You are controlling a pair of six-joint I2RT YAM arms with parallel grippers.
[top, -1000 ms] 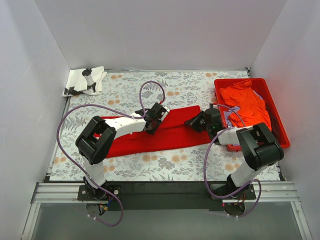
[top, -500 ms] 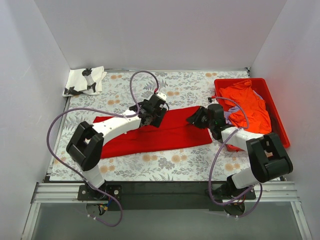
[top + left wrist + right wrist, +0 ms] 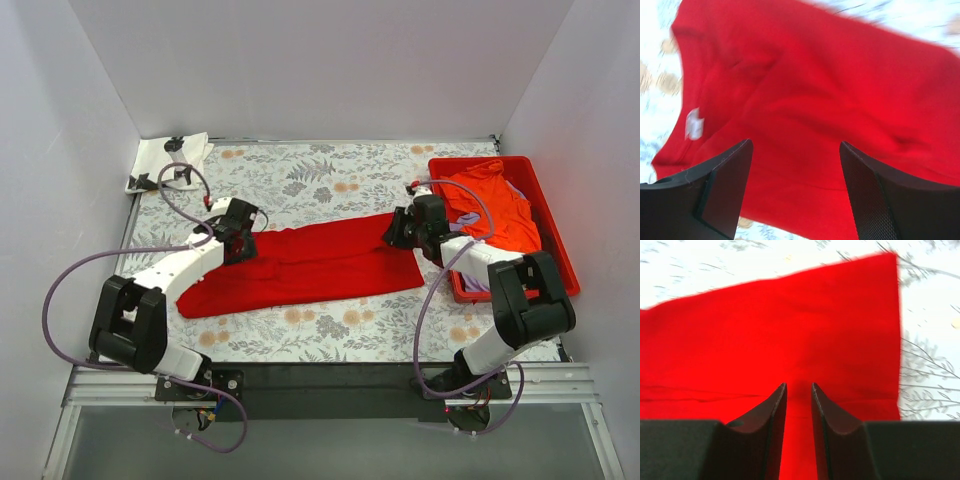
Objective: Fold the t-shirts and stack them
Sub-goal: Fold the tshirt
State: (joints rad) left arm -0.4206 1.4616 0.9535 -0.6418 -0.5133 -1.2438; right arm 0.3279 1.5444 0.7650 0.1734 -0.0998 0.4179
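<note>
A bright red t-shirt lies folded into a long band across the middle of the flowered table. My left gripper hovers over its left part, jaws wide open and empty. In the left wrist view the red t-shirt fills the frame, with a white neck label left of the left gripper. My right gripper is at the shirt's right end. In its wrist view the right gripper stands narrowly open over the red t-shirt, with nothing between the fingers.
A red plastic tray at the right holds a crumpled orange t-shirt. A white t-shirt with black print lies in the back left corner. White walls enclose the table on three sides. Purple cables loop from both arms.
Both grippers have opened and let go of the red t-shirt. The left arm has swung left from the shirt's middle to its left part. The right gripper shifted slightly toward the back.
</note>
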